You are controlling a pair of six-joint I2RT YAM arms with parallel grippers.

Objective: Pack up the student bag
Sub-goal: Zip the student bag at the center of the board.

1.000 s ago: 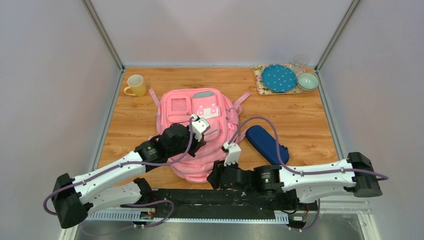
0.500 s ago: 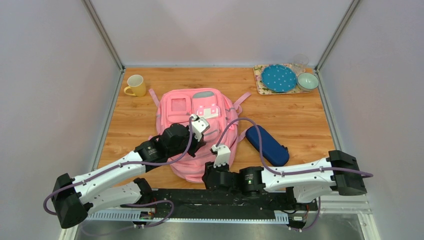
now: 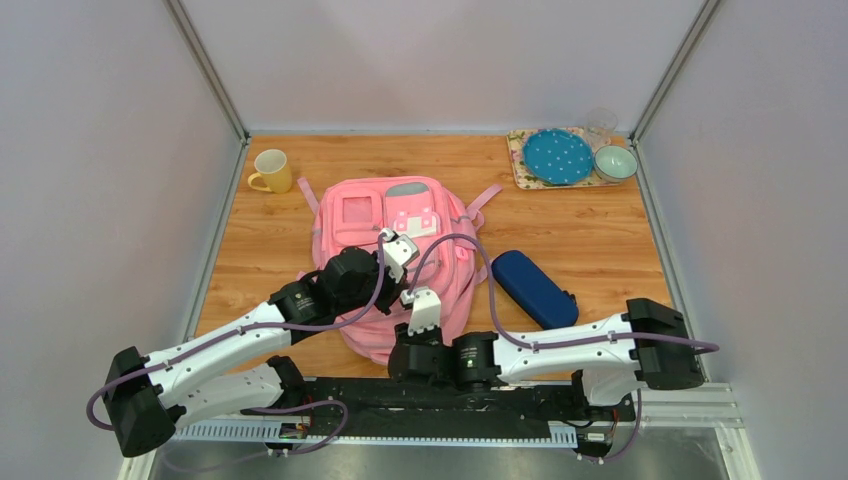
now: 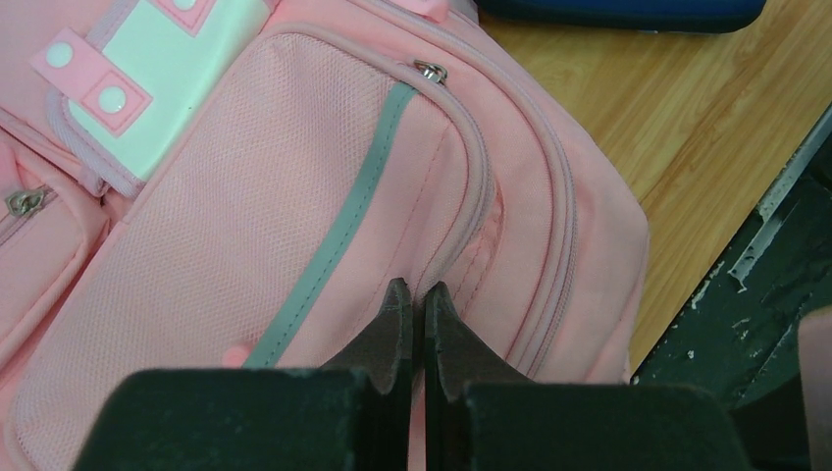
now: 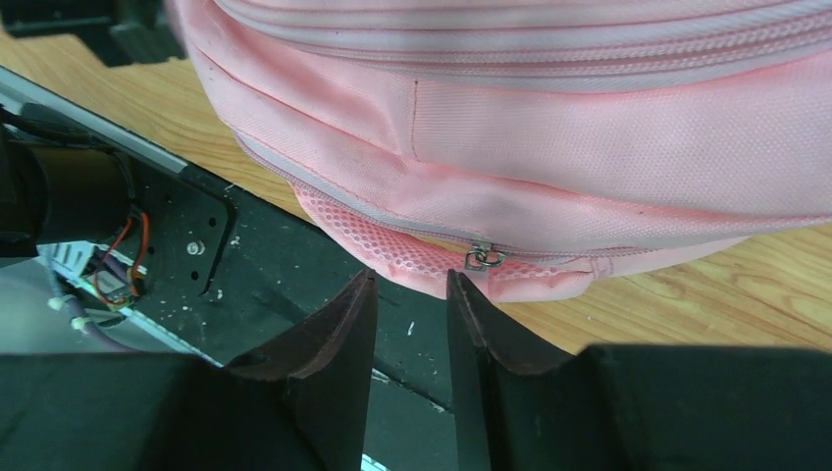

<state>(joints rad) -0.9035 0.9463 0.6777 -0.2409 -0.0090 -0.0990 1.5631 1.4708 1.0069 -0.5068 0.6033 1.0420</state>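
Note:
The student bag, a pink backpack with grey strips, lies flat in the middle of the wooden table. My left gripper sits on its front pocket, shut, with the pink fabric by the pocket seam pinched at its tips. My right gripper is at the bag's near edge, jaws partly open with nothing between them. A small metal zipper pull hangs just beyond the right fingertip, apart from it. In the top view both grippers are mostly hidden under their wrists.
A navy-blue zip pouch lies right of the bag. A yellow mug stands at the back left. A tray at the back right holds a blue plate, a bowl and a glass. The black base rail runs under my right gripper.
My right arm has slid left along the table's near edge to the bag's near edge, and its jaws have narrowed. The left arm and the bag have not moved.

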